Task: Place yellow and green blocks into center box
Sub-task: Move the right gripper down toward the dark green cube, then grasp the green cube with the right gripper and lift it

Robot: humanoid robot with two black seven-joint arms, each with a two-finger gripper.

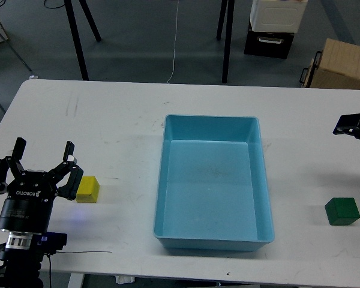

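The left gripper (43,157) is seen with fingers spread wide near the desk's (108,120) left edge, the yellow block (87,189) lying just beside its right finger, while the right gripper (351,125) is only partly shown at the right edge, so its state cannot be told. The white, scuffed desk is backed by grey floor, black tripod legs (78,42) and a cardboard box (342,65). The light blue center box (213,240) is set mid-desk toward the front edge with nothing in it, and the green block (341,211) rests near the front right corner.

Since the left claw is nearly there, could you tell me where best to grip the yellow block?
Grip the yellow block across two opposite flat side faces, from above. It sits flat on the table, sides free, beside the open left claw.
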